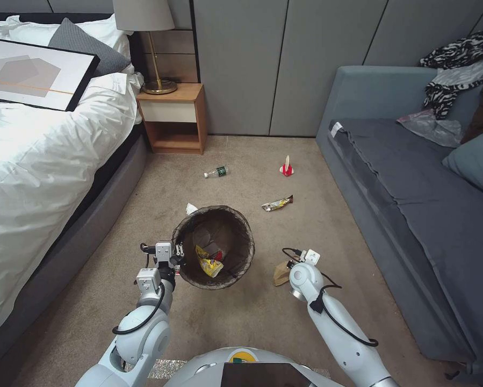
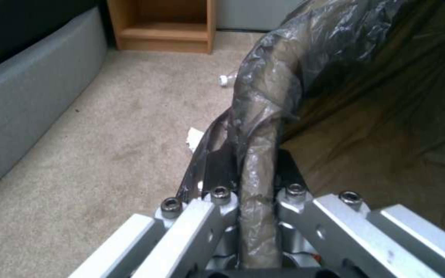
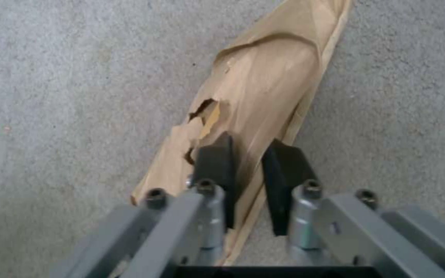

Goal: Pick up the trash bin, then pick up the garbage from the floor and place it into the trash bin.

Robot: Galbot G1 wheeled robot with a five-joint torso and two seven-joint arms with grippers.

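The bin (image 1: 214, 247) is already picked up in the sense that the left tool (image 1: 178, 257) has its fingers clamped on the bag-covered rim; the left wrist view shows the pads pressed on either side of that rim (image 2: 257, 181). Whether the bin is lifted clear of the floor (image 1: 241, 317) I cannot tell. Inside the bin lies a yellow wrapper (image 1: 209, 264) with a red scrap by it, on the dark liner, so some garbage appears to be in already.

The step in hand looks like the brown paper bag (image 1: 280, 273), which lies on the floor just right of the bin. The right tool (image 3: 248, 177) is down at the bag with its fingers a little apart, one pad on each side of a raised fold of paper (image 3: 264, 96), not yet pressed together on it.

Still out on the floor, all beyond the bin toward the wall: a white tissue (image 1: 190, 208) touching or just behind its far rim, a snack wrapper (image 1: 277, 203) farther right, a clear bottle (image 1: 216, 172), and a red-white carton (image 1: 287, 167). By my estimate less than half the litter is done.
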